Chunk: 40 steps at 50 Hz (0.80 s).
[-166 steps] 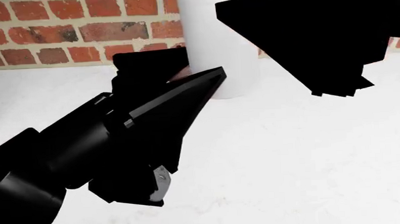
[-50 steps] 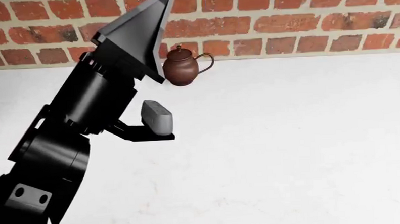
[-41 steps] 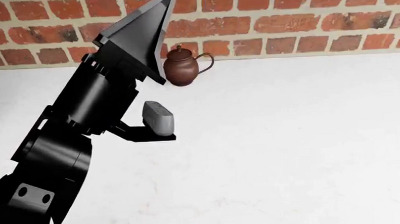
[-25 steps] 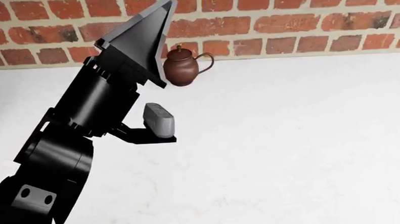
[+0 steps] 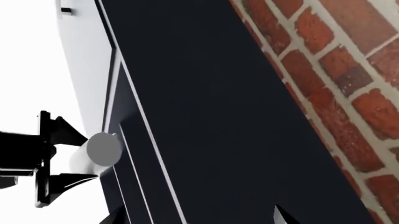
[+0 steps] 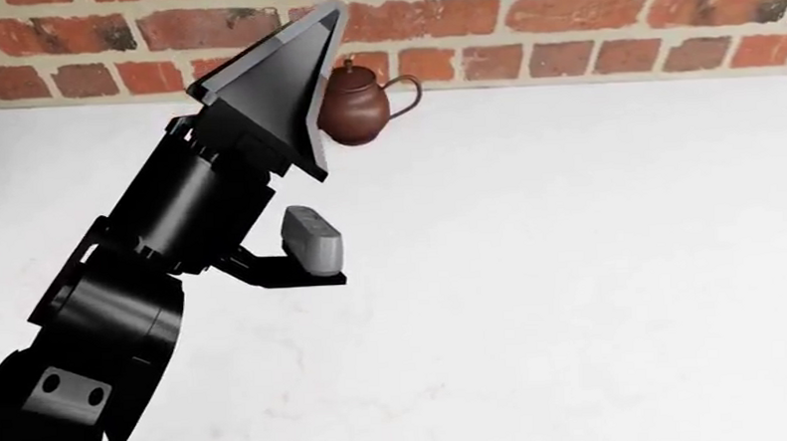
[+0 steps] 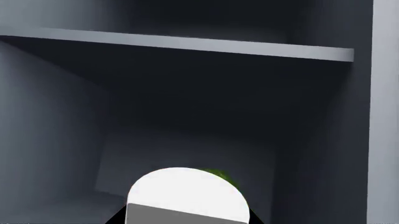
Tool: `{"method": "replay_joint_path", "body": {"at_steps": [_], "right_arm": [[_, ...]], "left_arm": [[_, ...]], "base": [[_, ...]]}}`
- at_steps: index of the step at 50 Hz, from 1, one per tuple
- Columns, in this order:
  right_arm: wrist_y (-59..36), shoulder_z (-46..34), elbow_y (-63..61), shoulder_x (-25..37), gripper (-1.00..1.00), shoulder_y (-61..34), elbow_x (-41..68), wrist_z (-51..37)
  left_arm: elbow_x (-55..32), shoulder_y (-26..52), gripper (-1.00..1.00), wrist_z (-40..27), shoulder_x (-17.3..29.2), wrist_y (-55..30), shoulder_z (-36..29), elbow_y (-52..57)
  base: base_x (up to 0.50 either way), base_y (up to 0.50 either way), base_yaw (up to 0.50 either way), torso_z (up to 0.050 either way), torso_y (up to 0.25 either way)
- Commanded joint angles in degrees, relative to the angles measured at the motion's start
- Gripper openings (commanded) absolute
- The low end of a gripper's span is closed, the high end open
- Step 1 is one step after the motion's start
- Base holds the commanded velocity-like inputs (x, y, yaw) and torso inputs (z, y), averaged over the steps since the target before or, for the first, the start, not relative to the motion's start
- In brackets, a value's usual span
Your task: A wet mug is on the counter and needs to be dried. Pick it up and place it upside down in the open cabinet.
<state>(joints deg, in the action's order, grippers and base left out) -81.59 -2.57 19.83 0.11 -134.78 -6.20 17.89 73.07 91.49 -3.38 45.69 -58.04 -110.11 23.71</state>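
**Mug in right gripper at the cabinet mouth; left gripper open and empty**

Right gripper [image 5: 74, 157]: seen only from the left wrist view, as a black bracket with two dark fingers. One finger sits on each side of the mug [image 5: 103, 148], closed against its white wall. The mug's flat grey end faces that camera. Which end that is, I cannot tell.

Right wrist view: the mug [image 7: 187, 193] fills the near edge as a white rounded shape with a grey band across it. Black finger tips flank it at both corners. A small green patch [image 7: 218, 175] shows just behind its rim; what it is cannot be made out. Beyond it lies the dark interior of the cabinet [image 7: 56, 140]. One pale shelf [image 7: 187, 44] runs across well above the mug. The mug is in front of the compartment beneath that shelf. Whether it touches the cabinet floor is not visible.

Left gripper [image 6: 309, 45]: raised over the counter [image 6: 569, 273], with its pointed black finger tilted up towards the brick wall [image 6: 623, 11]. In the left wrist view two black tips show at the near edge, well apart, with nothing between them. Past them that view shows a dark cabinet door [image 5: 206, 116] next to brick.

The counter holds a brown teapot [image 6: 360, 107] at the foot of the wall, partly hidden behind the left finger.
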Motion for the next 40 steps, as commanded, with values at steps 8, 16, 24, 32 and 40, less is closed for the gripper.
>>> {"method": "replay_joint_path", "body": {"at_steps": [8, 16, 24, 32, 40], "right_arm": [[2.19, 0.53, -2.82, -0.07, -1.0, -0.22, 3.31, -2.85], [2.48, 0.72, -3.74, -0.07, -1.0, -0.22, 3.97, -3.52], [3.42, 1.09, -3.73, -0.07, -1.0, -0.22, 4.84, -5.24], [5.29, 1.41, -3.06, -0.06, -1.0, -0.22, 5.9, -7.17], [7.28, 1.42, -2.61, -0.07, -1.0, -0.22, 6.84, -9.42]], "left_arm": [[0.46, 0.07, 1.0, 0.42, 0.39, 0.48, 0.51, 0.54], [0.92, 0.23, 1.0, 0.92, 0.26, 0.65, 0.71, 0.7], [0.84, 0.08, 1.0, 0.92, 0.23, 0.88, 0.94, 0.71], [0.46, -0.86, 1.0, 0.21, -0.06, 0.87, 1.1, 0.17], [0.45, -1.36, 1.0, -0.02, -0.11, 0.93, 1.23, -0.07]], "base": [[0.0, 0.0, 0.0, 0.0, -0.097], [0.0, 0.0, 0.0, 0.0, -0.064], [0.0, 0.0, 0.0, 0.0, -0.063], [0.0, 0.0, 0.0, 0.0, 0.0], [0.0, 0.0, 0.0, 0.0, 0.0]]}}
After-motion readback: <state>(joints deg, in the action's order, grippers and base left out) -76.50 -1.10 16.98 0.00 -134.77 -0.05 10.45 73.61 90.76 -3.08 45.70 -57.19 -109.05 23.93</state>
